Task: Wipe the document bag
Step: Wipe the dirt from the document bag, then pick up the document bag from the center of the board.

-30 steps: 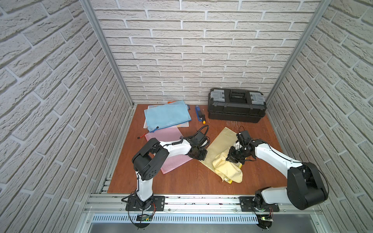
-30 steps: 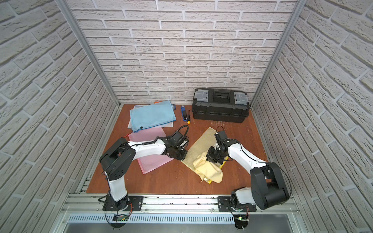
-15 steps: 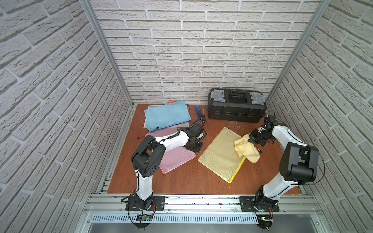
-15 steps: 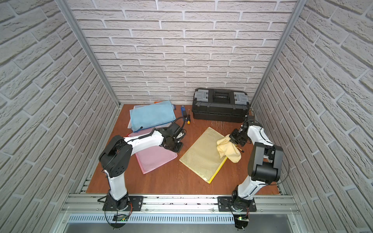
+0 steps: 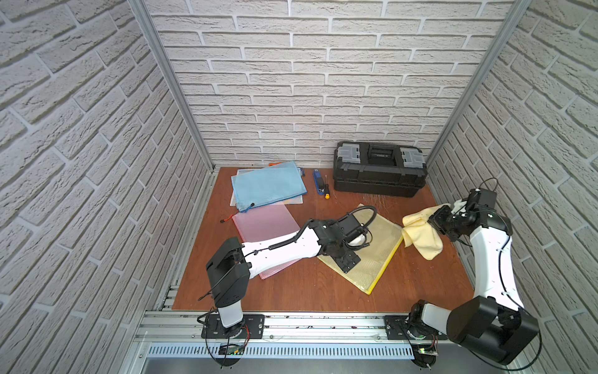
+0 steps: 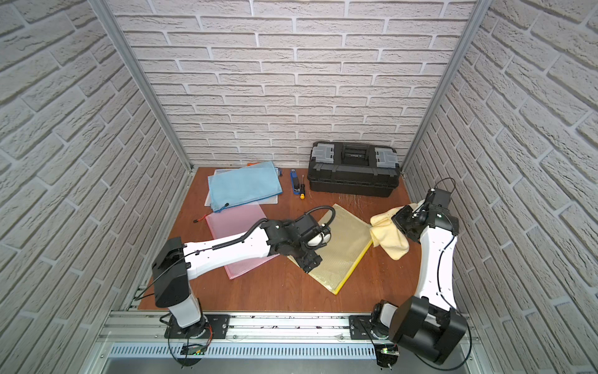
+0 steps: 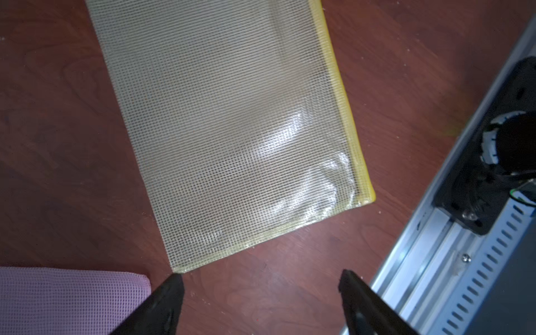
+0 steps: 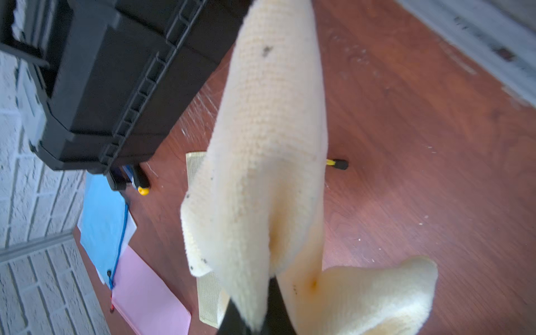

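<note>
Viewed from the rail side with the back wall at 12 o'clock, the yellow mesh document bag (image 5: 378, 255) is lying flat on the wooden table (image 5: 291, 291), a little toward 3 o'clock of centre and turned at a slant, its zip edge facing 4 o'clock. The left gripper (image 7: 261, 275) is hovering over the bag's 8 o'clock corner with its fingers standing wide apart and nothing between them. In the left wrist view one fingertip (image 7: 174, 287) is sitting just beside that corner, contact not clear. The right gripper (image 8: 255, 313) is pinching a pale yellow cloth (image 5: 420, 233) tight between closed fingers. The cloth is hanging off the bag's 3 o'clock corner, near the side wall, speckled with small dark flecks in the right wrist view. Whether its lower end is reaching the table cannot be told. A pink mesh bag (image 5: 265, 223) is lying at 9 o'clock of the yellow one, partly under the left arm. A blue bag (image 5: 268, 184) is resting on papers at the table's 11 o'clock, a black toolbox (image 5: 378, 171) is sitting against the back wall at 1 o'clock, and a small screwdriver (image 5: 326, 191) is lying between them
</note>
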You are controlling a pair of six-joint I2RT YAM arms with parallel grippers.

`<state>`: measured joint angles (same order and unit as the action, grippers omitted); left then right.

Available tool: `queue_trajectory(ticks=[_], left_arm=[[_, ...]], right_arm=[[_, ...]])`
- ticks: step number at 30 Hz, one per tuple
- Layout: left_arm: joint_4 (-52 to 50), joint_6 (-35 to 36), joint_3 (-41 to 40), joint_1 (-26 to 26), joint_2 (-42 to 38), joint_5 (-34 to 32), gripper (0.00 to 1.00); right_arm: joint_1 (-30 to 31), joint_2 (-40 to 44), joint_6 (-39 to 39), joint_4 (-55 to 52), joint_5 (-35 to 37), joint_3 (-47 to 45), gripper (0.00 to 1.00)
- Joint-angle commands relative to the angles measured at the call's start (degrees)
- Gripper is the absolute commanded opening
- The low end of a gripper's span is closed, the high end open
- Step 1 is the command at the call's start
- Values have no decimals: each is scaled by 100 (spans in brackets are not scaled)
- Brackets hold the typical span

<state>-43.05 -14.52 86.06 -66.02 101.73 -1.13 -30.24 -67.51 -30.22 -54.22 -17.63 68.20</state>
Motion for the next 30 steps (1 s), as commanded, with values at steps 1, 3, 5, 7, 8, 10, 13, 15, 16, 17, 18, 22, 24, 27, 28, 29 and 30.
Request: queue_trajectory(ticks=[1, 3, 5, 7, 8, 10, 13, 15, 16, 17, 18, 22, 24, 27, 28, 29, 30], left_arm=[[-483, 81, 522, -307, 500, -515, 86], [-560, -36, 864, -409, 887, -448, 86], [-618, 24, 1150, -512, 1237, -452, 86], [-765, 193, 1543, -656, 1589, -587, 86], [-878, 237, 1834, -724, 1796, -673, 86], [-1144, 280, 2344, -817, 2190, -722, 86], [-1599, 221, 2982, -882, 2718, -784, 83], [-1820, 189, 3268, -879, 2948, -692, 81], [-1878, 173, 3347, -873, 3010, -619, 80], [-1903, 143, 3415, -883, 3050, -543, 79], [-1909, 107, 3457, -886, 3084, -480, 79], [-2176, -24, 3805, -884, 3362, -426, 77], [-2434, -55, 4101, -884, 3592, -453, 76], [-2671, -67, 4425, -928, 3864, -451, 75], [-2720, -68, 4512, -954, 3933, -418, 74], [-2744, -89, 4563, -958, 3986, -382, 74], [-2741, -106, 4572, -978, 4009, -348, 73]], right_arm=[[-282, 339, -226, -6, 282, 372, 2], [-496, 398, -265, 34, 145, 538, 2], [-631, 385, -277, 15, -92, 664, 2], [-709, 407, -304, 24, -246, 678, 2], [-750, 452, -325, 54, -293, 656, 2], [-815, 548, -368, 105, -333, 583, 2], [-926, 667, -397, 139, -394, 542, 2], [-964, 699, -359, 105, -414, 565, 2], [-966, 712, -339, 96, -396, 575, 2], [-966, 725, -319, 78, -368, 575, 2], [-967, 738, -308, 65, -353, 579, 2], [-995, 799, -302, 90, -338, 579, 2], [-1001, 809, -301, 95, -379, 589, 2], [-1010, 809, -309, 95, -465, 589, 2], [-1010, 808, -311, 95, -479, 594, 2], [-1015, 813, -304, 95, -494, 595, 2], [-1010, 822, -309, 95, -499, 597, 2]])
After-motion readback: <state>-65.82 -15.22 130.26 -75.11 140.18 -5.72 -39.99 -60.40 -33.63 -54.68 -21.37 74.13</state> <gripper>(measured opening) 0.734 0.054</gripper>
